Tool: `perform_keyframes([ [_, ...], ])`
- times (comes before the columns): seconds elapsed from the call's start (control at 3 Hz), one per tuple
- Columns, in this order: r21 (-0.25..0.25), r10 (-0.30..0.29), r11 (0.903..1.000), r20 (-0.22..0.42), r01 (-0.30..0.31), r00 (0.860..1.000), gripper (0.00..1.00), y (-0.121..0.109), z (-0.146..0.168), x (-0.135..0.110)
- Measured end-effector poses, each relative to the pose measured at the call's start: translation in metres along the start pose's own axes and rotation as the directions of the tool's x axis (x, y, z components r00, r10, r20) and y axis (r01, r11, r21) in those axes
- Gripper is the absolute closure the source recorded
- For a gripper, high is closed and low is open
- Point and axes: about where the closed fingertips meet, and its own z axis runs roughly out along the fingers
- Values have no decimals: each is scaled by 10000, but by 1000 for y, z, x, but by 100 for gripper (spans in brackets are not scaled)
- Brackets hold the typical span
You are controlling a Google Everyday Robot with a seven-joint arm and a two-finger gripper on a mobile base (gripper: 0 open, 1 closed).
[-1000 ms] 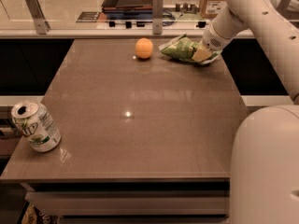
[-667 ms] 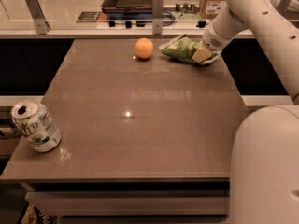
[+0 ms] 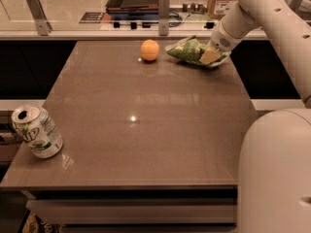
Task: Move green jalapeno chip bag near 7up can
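The green jalapeno chip bag (image 3: 190,50) lies crinkled at the far right of the brown table, just right of an orange fruit. My gripper (image 3: 210,56) reaches down from the upper right and rests on the bag's right end, covering part of it. The 7up can (image 3: 37,131), silver and white with green lettering, stands slightly tilted at the table's near left corner, far from the bag.
An orange ball-shaped fruit (image 3: 149,50) sits at the far middle of the table (image 3: 146,106). A counter with metal posts (image 3: 164,6) and a dark tray runs behind the table. My white arm and body (image 3: 277,169) fill the right side.
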Motion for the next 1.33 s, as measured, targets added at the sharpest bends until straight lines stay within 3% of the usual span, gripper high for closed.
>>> perform_keyframes([
  [0.67, -99, -205, 9997, -101, 204, 9997, 100, 15, -40, -9],
  [1.33, -323, -410, 9986, 444, 424, 9982, 100, 44, -78, -21],
])
